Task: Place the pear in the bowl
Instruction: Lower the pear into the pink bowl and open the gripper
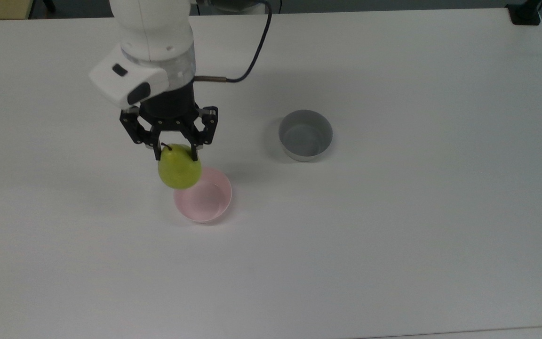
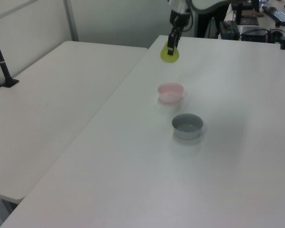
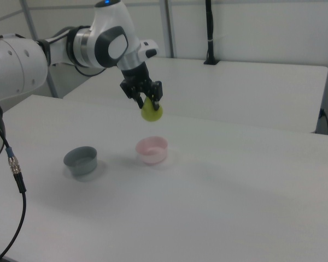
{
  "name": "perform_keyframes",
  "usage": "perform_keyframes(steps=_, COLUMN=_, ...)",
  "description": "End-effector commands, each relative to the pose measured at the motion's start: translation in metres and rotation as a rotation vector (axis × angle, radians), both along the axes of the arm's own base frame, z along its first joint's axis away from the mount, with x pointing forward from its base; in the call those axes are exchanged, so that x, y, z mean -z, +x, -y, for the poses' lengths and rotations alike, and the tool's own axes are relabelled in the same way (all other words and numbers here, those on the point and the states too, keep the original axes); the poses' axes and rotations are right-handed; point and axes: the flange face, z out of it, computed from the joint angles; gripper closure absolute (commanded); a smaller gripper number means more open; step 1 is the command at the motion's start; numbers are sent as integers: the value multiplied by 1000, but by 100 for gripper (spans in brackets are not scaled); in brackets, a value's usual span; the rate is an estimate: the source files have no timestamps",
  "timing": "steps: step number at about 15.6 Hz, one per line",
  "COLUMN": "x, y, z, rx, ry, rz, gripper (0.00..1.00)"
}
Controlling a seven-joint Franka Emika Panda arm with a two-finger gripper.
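Gripper (image 1: 175, 149) clamping pear (image 1: 179, 167) by neck, hanging stem-up; pink bowl (image 1: 211, 203) lying below, slightly toward top view's right

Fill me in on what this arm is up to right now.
The gripper is shut on the pear and holds it in the air, clear of the table. In the top view the pear overlaps the upper left rim of the pink bowl; the right view shows it well above the bowl. The bowl has nothing in it yet. A grey bowl sits apart, untouched.
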Motion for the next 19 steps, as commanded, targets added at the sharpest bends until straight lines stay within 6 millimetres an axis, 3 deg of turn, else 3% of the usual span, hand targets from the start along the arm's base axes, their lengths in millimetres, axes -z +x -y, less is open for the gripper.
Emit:
perform_keyframes(steps=1, x=30, y=2, z=-11, rx=-1, ry=-11, rz=-1, gripper=96)
perform_keyframes(steps=2, x=47, y=4, z=-16, rx=-1, ry=-11, rz=-18, gripper=96)
perform_keyframes(steps=7, x=82, y=8, z=-28, rx=-16, ry=-13, rz=-37, gripper=96)
perform_keyframes(steps=10, x=90, y=9, z=-30, rx=-23, ry=-20, rz=-49, gripper=96)
perform_keyframes(steps=12, x=107, y=10, z=-29, rx=-26, ry=-28, rz=-64, gripper=96)
perform_keyframes(steps=19, x=126, y=8, z=-28, rx=-39, ry=-51, rz=-78, gripper=93)
